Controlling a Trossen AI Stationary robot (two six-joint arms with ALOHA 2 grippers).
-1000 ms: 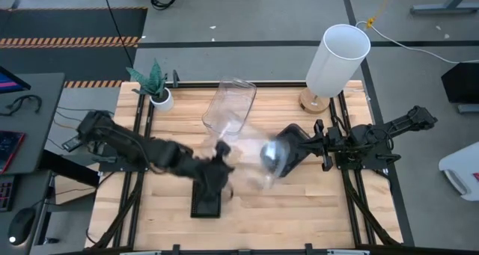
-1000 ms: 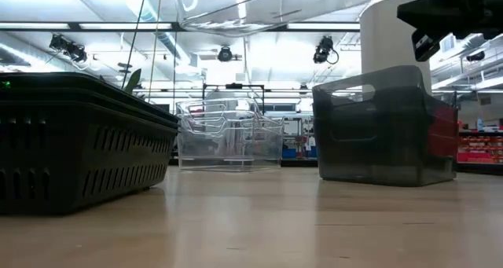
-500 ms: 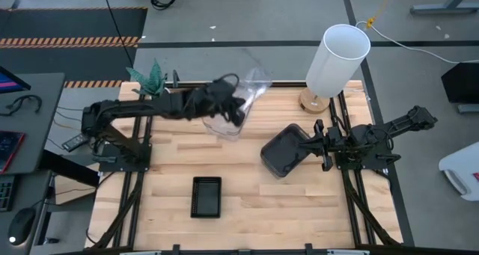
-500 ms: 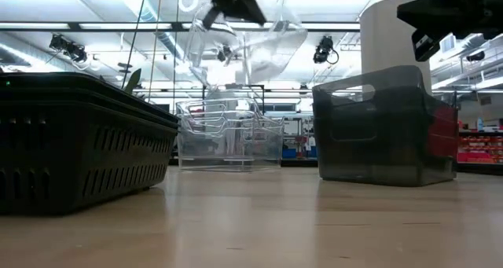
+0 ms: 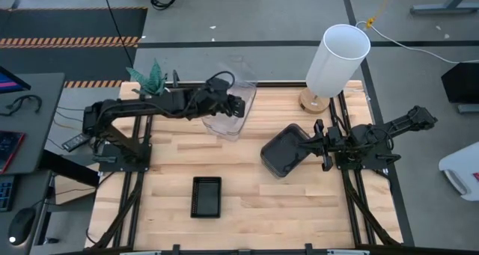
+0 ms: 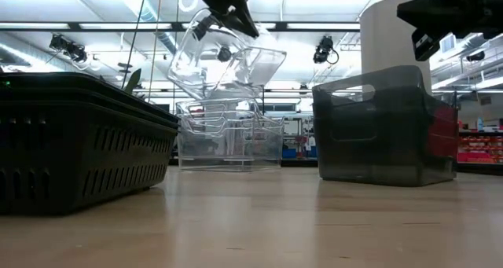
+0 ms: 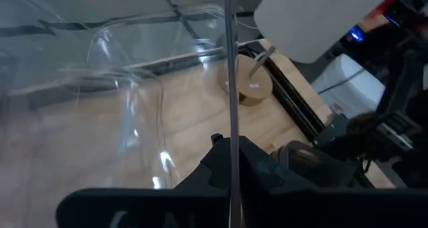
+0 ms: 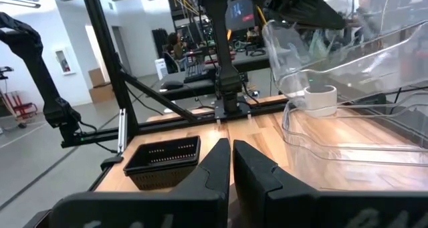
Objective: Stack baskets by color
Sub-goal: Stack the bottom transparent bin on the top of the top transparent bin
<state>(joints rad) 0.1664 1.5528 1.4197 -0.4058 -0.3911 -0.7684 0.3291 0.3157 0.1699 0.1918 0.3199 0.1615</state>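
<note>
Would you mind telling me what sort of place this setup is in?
Most likely a robotics lab or workshop. The wooden table sits on a bare grey floor with hazard-striped tape, a desk with a keyboard and mouse stands beside it, and the low view shows strip lighting and ceiling-mounted cameras.

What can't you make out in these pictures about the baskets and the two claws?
- How many clear baskets sit nested at the back: low view, see-through walls overlap.
- Whether the tilted clear basket in the left claw touches that stack: no view settles it.
- Black mesh tray: low view, cut off by the edge.
- Right claw: shut beside the grey basket; contact unclear.
</note>
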